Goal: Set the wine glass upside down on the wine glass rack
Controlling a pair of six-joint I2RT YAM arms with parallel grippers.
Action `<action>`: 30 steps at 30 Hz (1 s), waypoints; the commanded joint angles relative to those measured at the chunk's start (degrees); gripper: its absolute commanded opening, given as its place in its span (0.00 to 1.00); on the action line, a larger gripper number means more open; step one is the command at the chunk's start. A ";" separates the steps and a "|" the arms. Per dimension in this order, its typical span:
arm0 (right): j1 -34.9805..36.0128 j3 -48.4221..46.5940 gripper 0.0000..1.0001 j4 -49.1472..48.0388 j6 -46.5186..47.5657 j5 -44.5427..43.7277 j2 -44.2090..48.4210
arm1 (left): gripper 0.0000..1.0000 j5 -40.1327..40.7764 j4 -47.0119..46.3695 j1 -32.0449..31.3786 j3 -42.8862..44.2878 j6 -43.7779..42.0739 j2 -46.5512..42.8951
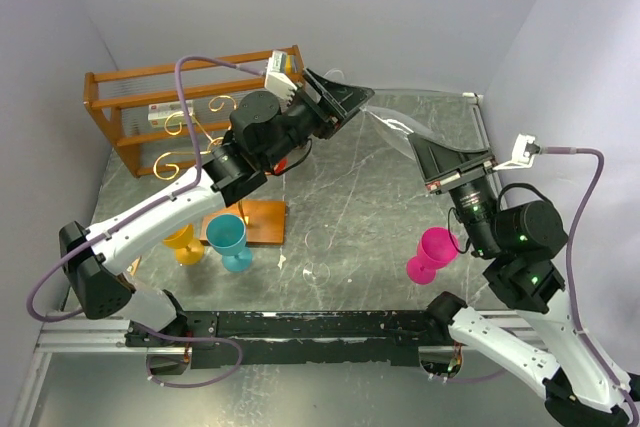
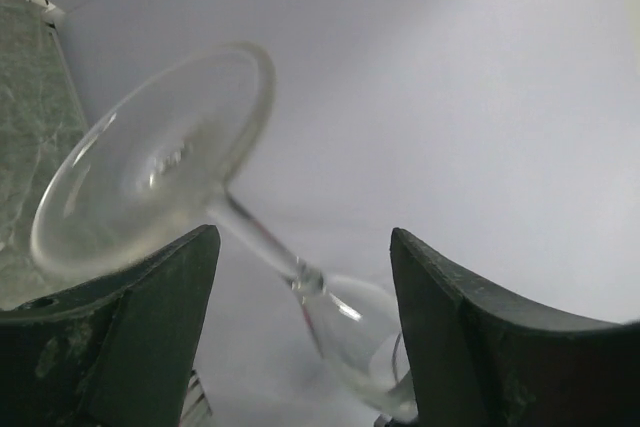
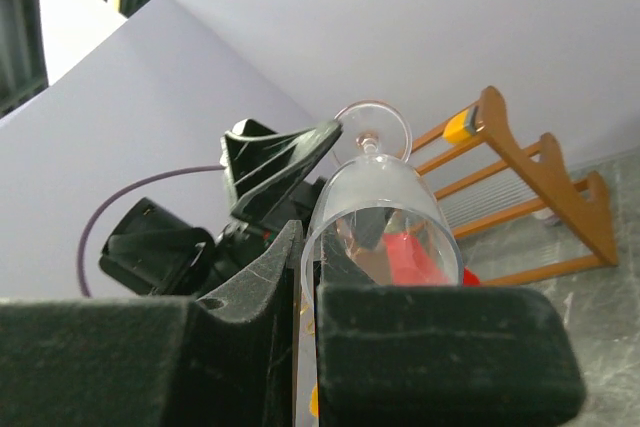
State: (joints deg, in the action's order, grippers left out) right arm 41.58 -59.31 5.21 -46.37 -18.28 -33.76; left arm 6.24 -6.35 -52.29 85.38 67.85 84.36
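Top external view: the clear wine glass (image 1: 398,125) is in the air above the desk (image 1: 360,202), lying nearly level between the two arms. The right end effector (image 1: 432,152) pinches the bowl's wall at the rim, jaws almost together. The left end effector (image 1: 355,102) stands wide, one finger on each side of the stem near the foot; whether the foot touches a finger I cannot tell. The wine glass rack (image 1: 192,129) stands well apart at the left, before the wooden crate (image 1: 125,97). A teal goblet (image 1: 228,237) stands at its base.
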 commanded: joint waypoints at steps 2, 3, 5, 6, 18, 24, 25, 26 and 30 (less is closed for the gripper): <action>-0.16 3.68 0.00 -5.30 -5.22 5.20 1.81 | 0.72 7.19 -5.93 0.09 0.86 5.76 0.46; -0.18 4.76 0.00 -6.06 -6.20 5.61 2.39 | 0.70 8.22 -5.61 0.15 1.29 5.61 0.41; -0.18 6.46 0.00 -7.34 -7.78 6.01 3.59 | 0.63 9.93 -4.21 0.09 2.87 5.14 0.59; -0.14 7.01 0.00 -7.56 -8.38 5.99 4.16 | 0.60 10.81 -3.90 0.12 3.13 4.96 0.63; -0.12 7.82 0.00 -6.04 -11.43 4.32 6.71 | 0.51 14.51 -8.91 0.47 -1.19 5.32 -2.15; -0.19 7.29 0.00 -5.40 -11.63 2.82 7.00 | 0.39 15.68 -12.11 0.45 -2.60 4.24 -2.97; -0.19 7.01 0.00 -5.24 -11.46 3.13 6.84 | 0.37 15.76 -12.58 0.49 -2.92 4.09 -2.96; -0.14 6.68 0.00 -5.20 -11.25 3.61 6.54 | 0.34 15.86 -13.17 0.49 -3.13 3.62 -3.03; -0.18 5.37 0.00 -5.20 -10.69 6.71 5.11 | 0.28 15.49 -14.59 0.83 -2.90 1.88 -2.70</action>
State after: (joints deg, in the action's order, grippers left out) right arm 41.45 -51.79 0.64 -57.01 -14.94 -28.05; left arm 19.62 -15.20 -52.27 82.52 72.07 82.67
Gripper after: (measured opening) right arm 0.039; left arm 0.289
